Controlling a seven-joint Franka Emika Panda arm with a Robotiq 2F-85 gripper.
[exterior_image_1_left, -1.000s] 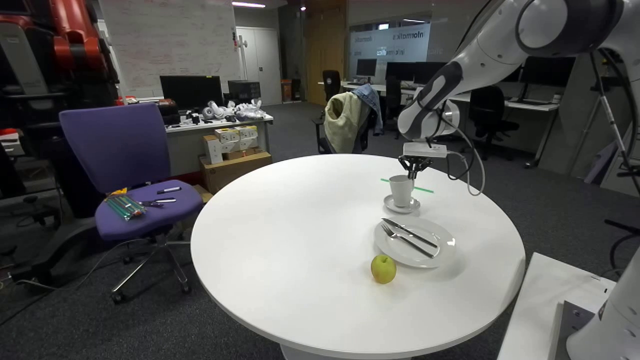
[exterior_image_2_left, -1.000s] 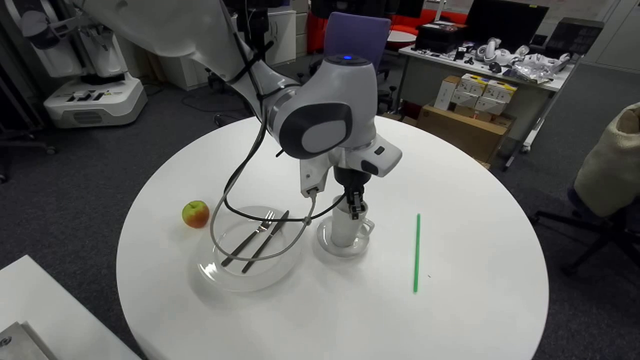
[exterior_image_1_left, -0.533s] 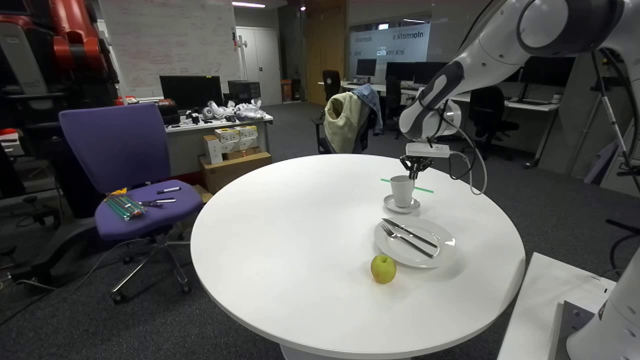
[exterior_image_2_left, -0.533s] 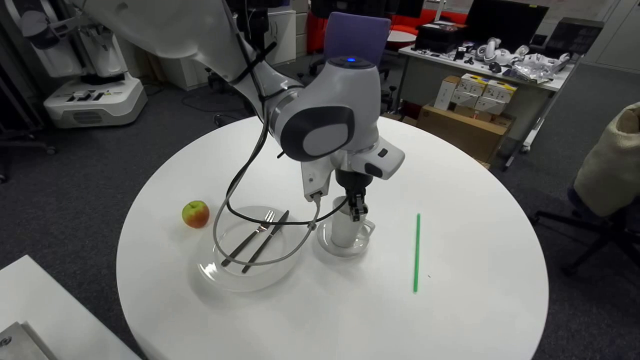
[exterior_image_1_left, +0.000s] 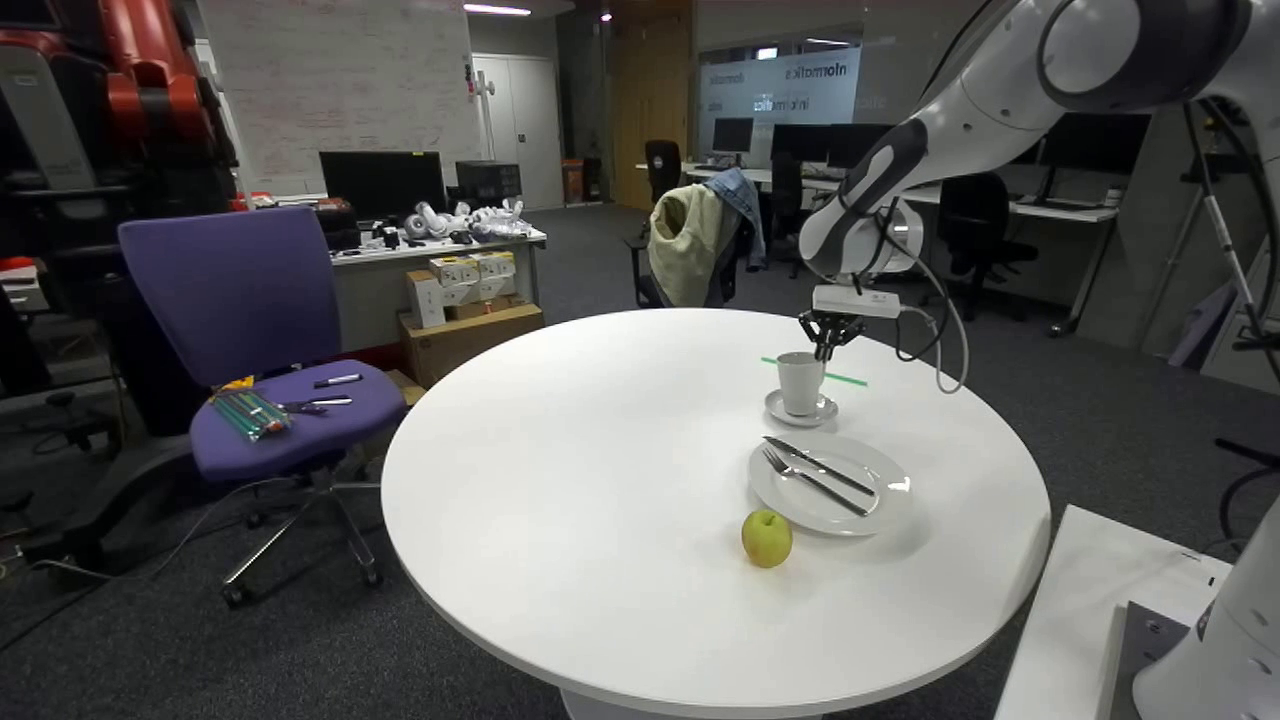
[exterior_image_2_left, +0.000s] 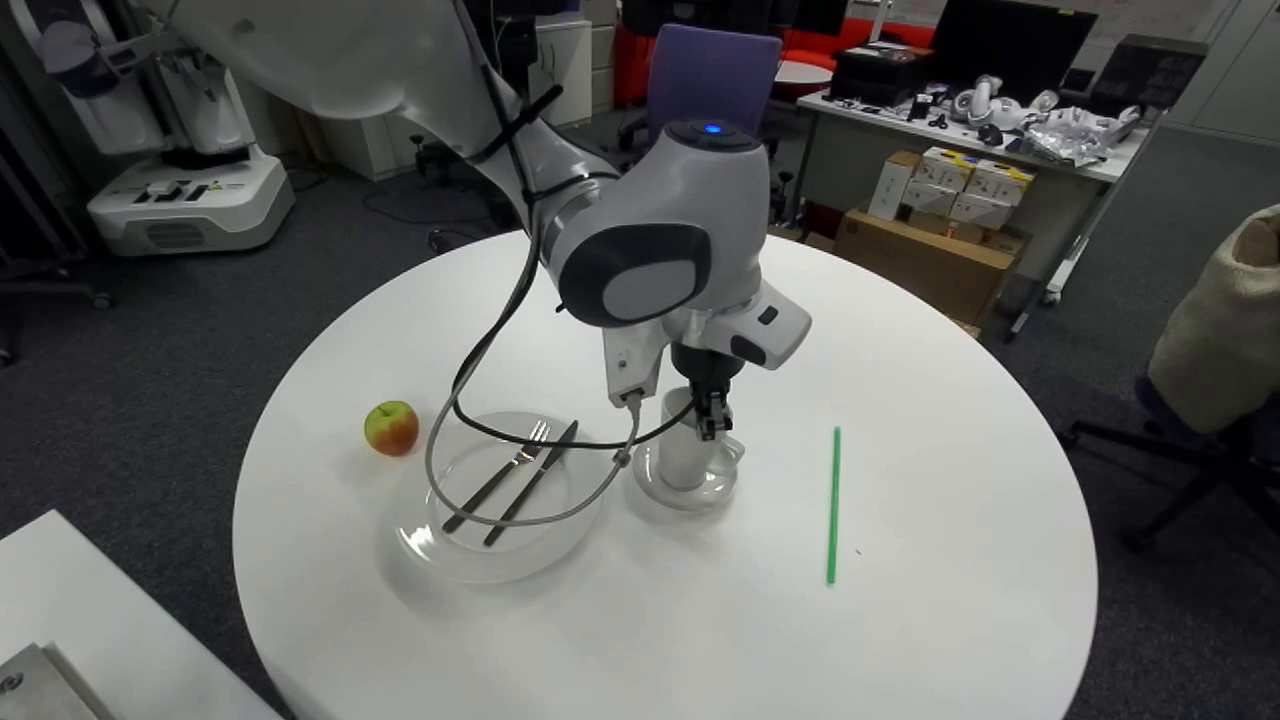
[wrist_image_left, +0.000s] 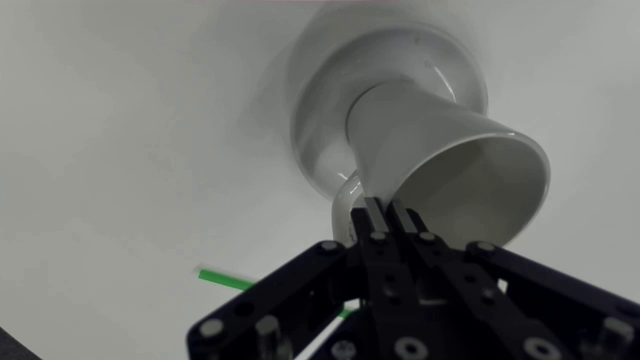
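Observation:
In the wrist view my gripper (wrist_image_left: 386, 204) is shut on the rim of a white cup (wrist_image_left: 395, 132), beside its handle (wrist_image_left: 341, 212). One finger stands inside the cup and one outside, with the thin wall between them. The cup rests upright on a white saucer (wrist_image_left: 325, 120). In both exterior views the gripper (exterior_image_1_left: 824, 352) points down at the cup's edge, and the cup (exterior_image_2_left: 685, 460) sits on the saucer (exterior_image_2_left: 652, 482). The fingertips inside the cup are partly hidden in the exterior views.
A white plate (exterior_image_1_left: 895, 500) with a fork (exterior_image_1_left: 815, 483) and a knife (exterior_image_1_left: 822, 464) lies near the saucer. A yellow-green and red apple (exterior_image_1_left: 767, 540) sits beside it. A thin green stick (exterior_image_2_left: 834, 505) lies on the round white table (exterior_image_2_left: 950, 450). Arm cables (exterior_image_2_left: 432, 450) hang over the plate.
The gripper has hardly moved. Cup and saucer have shifted together a little over the last half second, leftward in an exterior view. The jaws stayed shut.

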